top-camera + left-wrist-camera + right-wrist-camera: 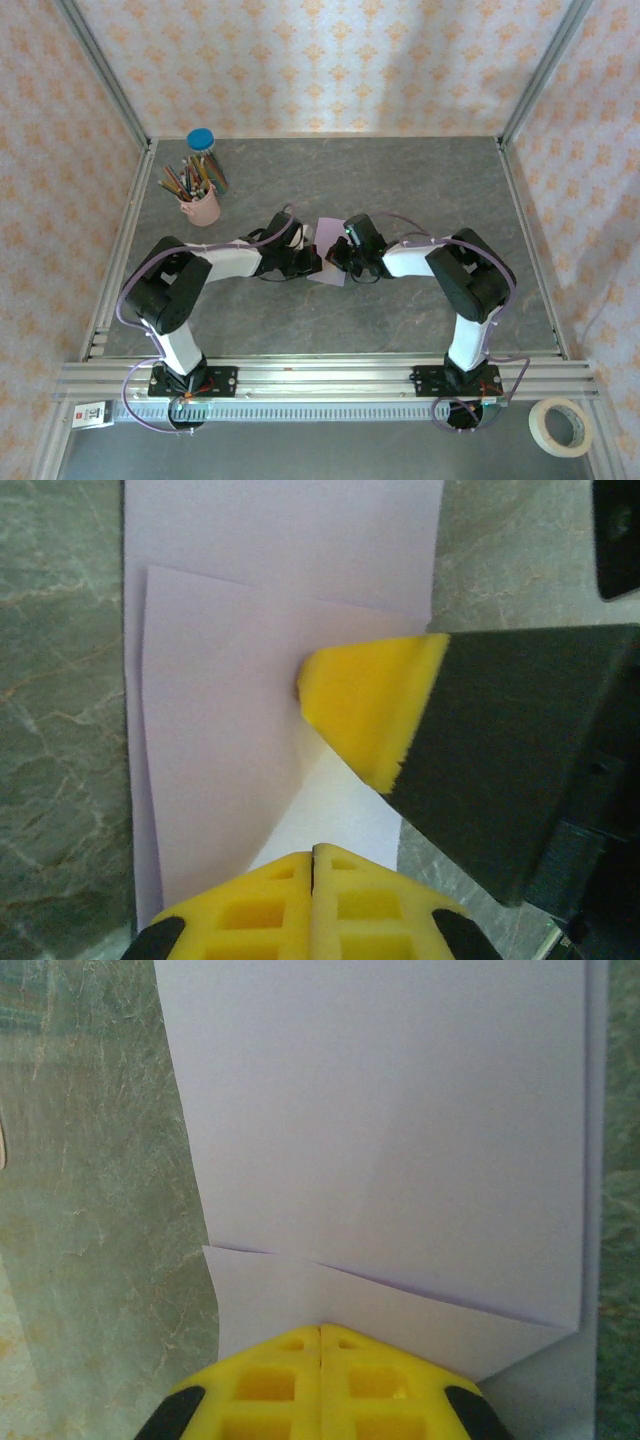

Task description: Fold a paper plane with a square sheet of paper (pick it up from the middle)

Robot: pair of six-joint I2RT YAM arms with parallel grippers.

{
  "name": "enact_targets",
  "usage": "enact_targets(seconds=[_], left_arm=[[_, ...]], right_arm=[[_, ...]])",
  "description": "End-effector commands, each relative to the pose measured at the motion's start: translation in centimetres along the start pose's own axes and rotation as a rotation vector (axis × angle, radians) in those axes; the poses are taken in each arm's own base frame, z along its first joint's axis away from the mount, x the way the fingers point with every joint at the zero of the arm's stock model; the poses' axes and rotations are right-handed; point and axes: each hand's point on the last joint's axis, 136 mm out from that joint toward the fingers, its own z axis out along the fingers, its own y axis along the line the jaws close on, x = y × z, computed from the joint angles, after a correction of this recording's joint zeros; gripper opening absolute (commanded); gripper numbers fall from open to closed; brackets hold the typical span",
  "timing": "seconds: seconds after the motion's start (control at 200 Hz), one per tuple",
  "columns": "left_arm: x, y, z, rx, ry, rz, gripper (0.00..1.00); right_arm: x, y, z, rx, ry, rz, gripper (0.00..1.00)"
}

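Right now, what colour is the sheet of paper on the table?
The square sheet of paper is pale lilac, shown best in the right wrist view.

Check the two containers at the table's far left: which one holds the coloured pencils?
The pink cup holds the coloured pencils, fanned out of its open top; the blue-lidded jar behind it is capped.

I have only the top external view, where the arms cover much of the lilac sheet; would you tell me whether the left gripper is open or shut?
Observer: The left gripper is shut, its yellow fingers pressed together at the edge of the square sheet of paper.
Operator: Thank you. And the right one?
Observer: The right gripper is shut as well, its closed tip over the sheet just below a slanted fold edge.
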Motion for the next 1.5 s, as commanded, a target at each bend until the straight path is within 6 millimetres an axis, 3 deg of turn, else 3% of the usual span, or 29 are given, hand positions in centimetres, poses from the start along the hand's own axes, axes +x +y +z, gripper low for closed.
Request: enact_targets(seconds=[0.0, 0.3, 0.616, 0.861, 1.116, 1.321, 1.496], left_arm=[[-0.5, -0.8, 0.6, 0.022, 0.004, 0.001, 0.00], [-1.1, -1.4, 1.2, 0.044, -0.001, 0.001, 0.00], [-0.5, 0.6, 2.2, -0.014, 0.020, -0.023, 0.00], [0.4, 3.1, 2.5, -0.114, 0.045, -0.046, 0.00], [1.2, 4.4, 1.7, -0.126, 0.069, -0.075, 0.00], [3.1, 5.5, 0.7, -0.099, 0.139, -0.096, 0.00], [5.6, 7.7, -0.1, -0.174, 0.216, -0.048, 0.00]], right_arm=[[2.0, -6.9, 0.9, 0.237, 0.046, 0.060, 0.00], [2.0, -6.7, 0.8, 0.233, 0.055, 0.054, 0.00], [2.3, -7.4, 0.8, 0.252, 0.062, 0.056, 0.00], [3.2, -9.4, 0.6, 0.315, 0.085, 0.048, 0.00], [3.7, -11.9, 0.1, 0.410, 0.096, 0.013, 0.00], [3.7, -12.9, -0.1, 0.454, 0.103, -0.008, 0.00], [3.7, -12.9, 0.0, 0.457, 0.110, -0.014, 0.00]])
